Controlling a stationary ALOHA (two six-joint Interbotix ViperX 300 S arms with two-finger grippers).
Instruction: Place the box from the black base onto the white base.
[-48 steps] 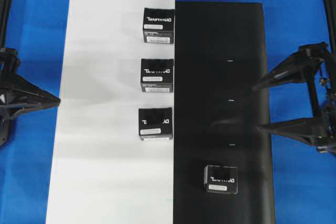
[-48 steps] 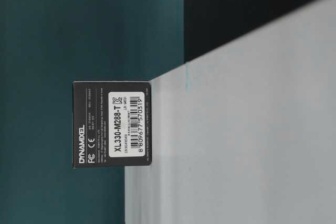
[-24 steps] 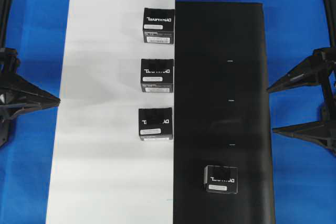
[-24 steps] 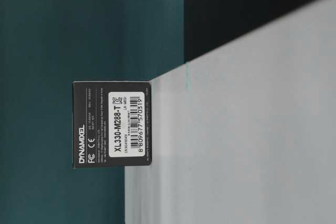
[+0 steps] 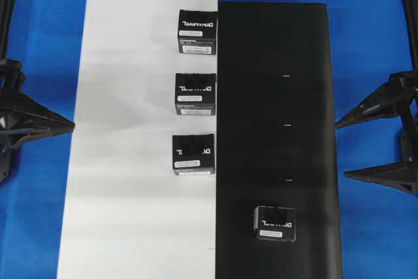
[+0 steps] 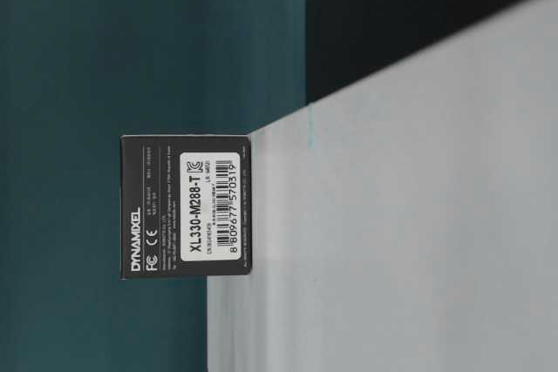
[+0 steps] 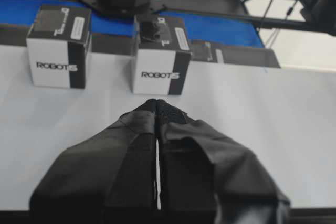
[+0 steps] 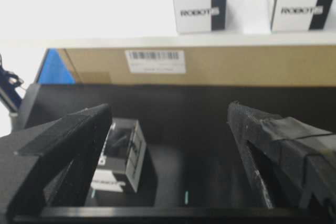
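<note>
One box [image 5: 275, 222] sits alone on the black base [image 5: 281, 63], down at its near end, with bare black board on every side of it. Three look-alike boxes [image 5: 195, 93] line the white base [image 5: 124, 129] along its right edge, right where white meets black. To their left the white board lies wide and bare. The right gripper [image 5: 366, 145] hangs off the black base's right edge over blue table [image 5: 372, 37], fingers spread wide, nothing between them. The left gripper [image 5: 68, 124] points at the white base's left edge; the wrist view shows its fingers pressed together, nothing between them. Both arms are cut off by the overhead frame. The table-level view is turned sideways: one box's barcode label reads clearly, with teal backdrop [image 6: 105, 41] behind it.
</note>
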